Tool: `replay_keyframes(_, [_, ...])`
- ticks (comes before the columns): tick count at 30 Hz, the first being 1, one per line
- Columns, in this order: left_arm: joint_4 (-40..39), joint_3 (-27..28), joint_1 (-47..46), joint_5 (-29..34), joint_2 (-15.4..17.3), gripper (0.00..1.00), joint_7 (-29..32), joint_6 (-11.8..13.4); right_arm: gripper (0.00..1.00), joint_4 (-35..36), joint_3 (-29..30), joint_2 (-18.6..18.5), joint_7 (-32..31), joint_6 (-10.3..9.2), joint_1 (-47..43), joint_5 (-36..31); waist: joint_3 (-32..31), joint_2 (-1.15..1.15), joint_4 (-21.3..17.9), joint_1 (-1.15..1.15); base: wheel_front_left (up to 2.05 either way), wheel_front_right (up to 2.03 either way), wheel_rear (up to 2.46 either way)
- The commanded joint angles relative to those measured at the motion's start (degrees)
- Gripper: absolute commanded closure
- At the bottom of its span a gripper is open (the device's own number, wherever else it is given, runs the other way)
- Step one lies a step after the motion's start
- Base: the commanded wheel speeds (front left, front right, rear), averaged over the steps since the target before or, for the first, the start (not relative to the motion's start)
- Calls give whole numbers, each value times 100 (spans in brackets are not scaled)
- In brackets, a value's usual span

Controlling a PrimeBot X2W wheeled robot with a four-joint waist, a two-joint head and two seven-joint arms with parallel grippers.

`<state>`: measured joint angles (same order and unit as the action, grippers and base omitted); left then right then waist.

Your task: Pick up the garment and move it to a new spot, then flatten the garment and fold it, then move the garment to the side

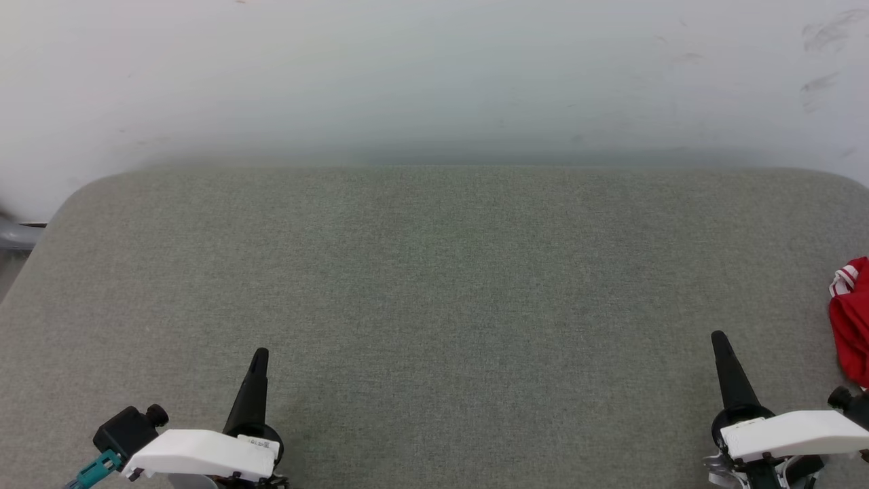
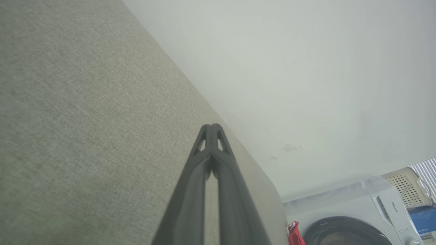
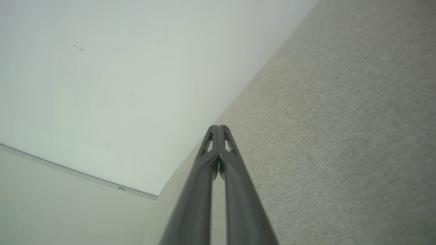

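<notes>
Down low and closest to the robot, the left gripper [image 1: 260, 356] sits at the lower left over the gray cloth table [image 1: 434, 272]. Its two dark fingers are pressed together and hold nothing. The right gripper [image 1: 719, 338] sits at the lower right over the same table. Its fingers are pressed together too, with nothing between them. Both point away from the robot. A little past the right gripper, and off to its right, lies the garment [image 1: 852, 326]. It is a red bunch on the table with a bit of red-and-white striped trim on top, and the picture's edge cuts it off. Neither gripper touches it. Farther back, the table ends at a pale wall [image 1: 434, 81]. In the left wrist view, a white washing machine [image 2: 357, 217] stands past the table's end, with a pale basket [image 2: 407, 185] on top.
</notes>
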<state>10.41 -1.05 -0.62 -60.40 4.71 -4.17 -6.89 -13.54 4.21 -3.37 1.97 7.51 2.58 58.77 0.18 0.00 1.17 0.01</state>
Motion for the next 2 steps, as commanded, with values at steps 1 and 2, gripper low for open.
replay_keyframes(1, [-22,45,-154,-193,23,100,43,-21,100,34,25,17,-53,-1,146,197,0,0,-3,0,0,0,0])
replay_keyframes(2, [-15,53,-162,-257,23,100,56,-23,100,32,29,19,-61,-1,152,258,0,0,-5,0,0,0,0])
